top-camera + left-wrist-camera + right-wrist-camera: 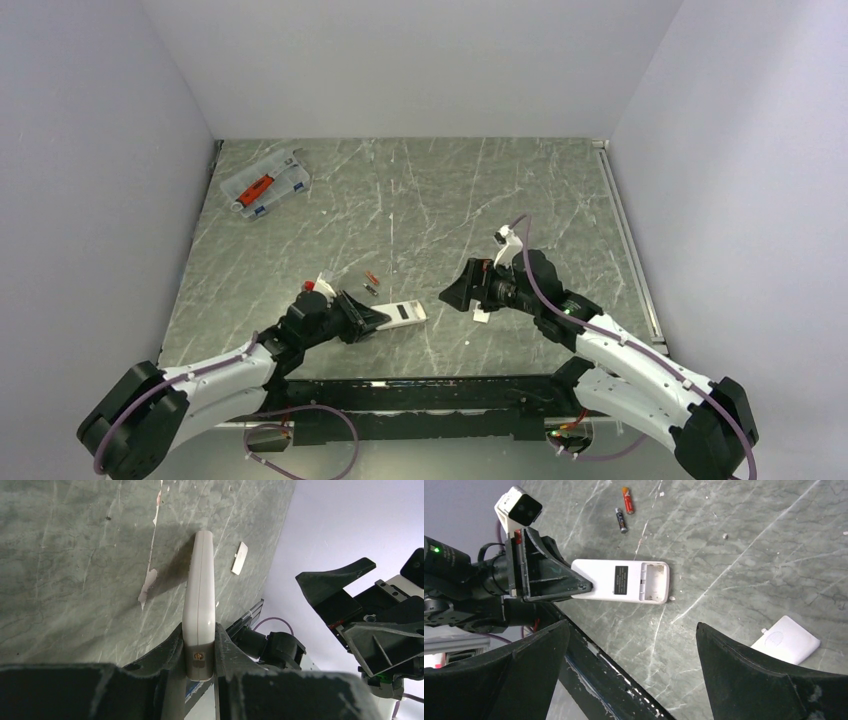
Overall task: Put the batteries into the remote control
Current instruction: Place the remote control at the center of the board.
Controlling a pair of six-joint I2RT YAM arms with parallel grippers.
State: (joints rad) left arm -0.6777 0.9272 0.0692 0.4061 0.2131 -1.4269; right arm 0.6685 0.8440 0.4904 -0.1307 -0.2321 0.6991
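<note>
The white remote control (pixel 408 313) is held back up, tilted over the table, its dark label and open battery bay showing in the right wrist view (pixel 624 581). My left gripper (pixel 380 319) is shut on its near end; the left wrist view shows the remote (pixel 199 590) edge-on between my fingers (pixel 170 652). Two batteries (pixel 370 283) lie loose on the table just beyond the remote; one is reddish-orange (pixel 626 500), one dark (pixel 621 520). My right gripper (pixel 458 291) is open and empty, right of the remote and above the table (pixel 631 670).
A small white square piece (pixel 481 316) lies under the right gripper; it also shows in the right wrist view (pixel 786 641) and the left wrist view (pixel 239 558). A clear organiser case (pixel 265 183) with a red tool sits at the far left. The black base rail (pixel 420 395) runs along the near edge.
</note>
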